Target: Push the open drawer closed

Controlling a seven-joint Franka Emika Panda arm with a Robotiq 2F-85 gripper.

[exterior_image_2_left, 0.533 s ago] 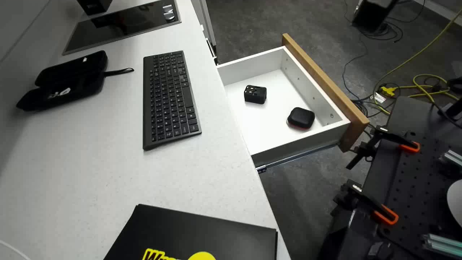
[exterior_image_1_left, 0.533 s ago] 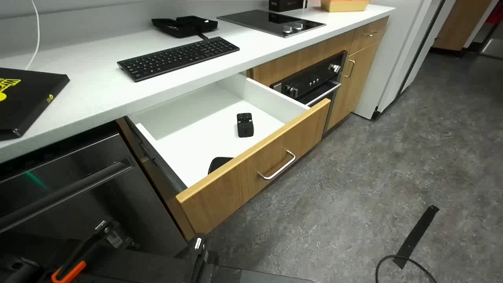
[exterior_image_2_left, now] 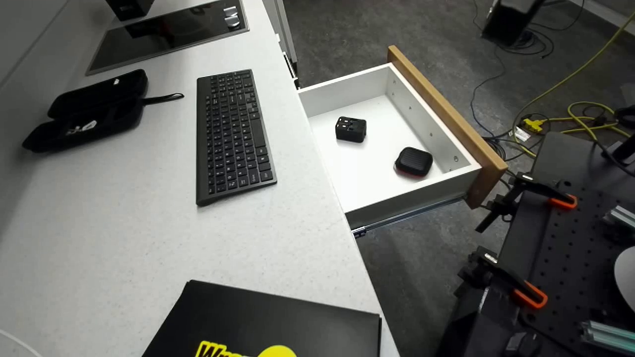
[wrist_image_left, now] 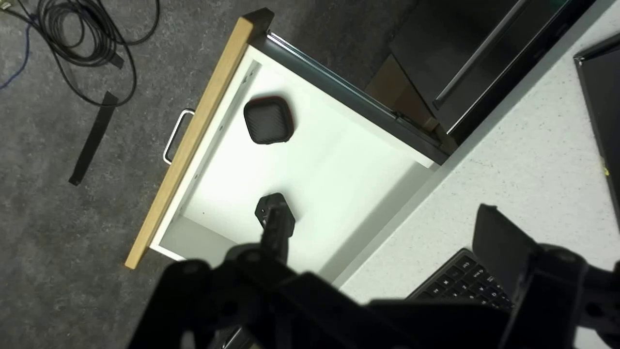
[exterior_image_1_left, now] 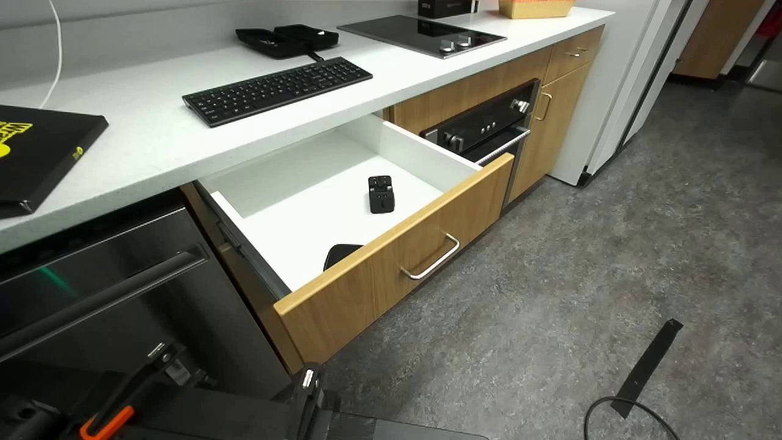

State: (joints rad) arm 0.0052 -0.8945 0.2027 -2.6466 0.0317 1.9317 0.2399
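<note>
No clear movement is seen since the earlier exterior frames; in the wrist view the drawer [wrist_image_left: 310, 167] is shown open, upper centre, the gripper [wrist_image_left: 382, 213] spread wide at bottom, nothing held.

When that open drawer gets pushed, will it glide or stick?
The drawer probably glides: a metal rail runs along its side. Its thick wood-look front seems stiff enough to push. The black case inside, lying flat, may slide but likely won't roll.

One open drawer [exterior_image_1_left: 379, 269], two black objects [exterior_image_2_left: 413, 162] inside (one rounded, one boxy), one keyboard [exterior_image_2_left: 233, 139], two clamps [exterior_image_2_left: 513, 281]
</note>
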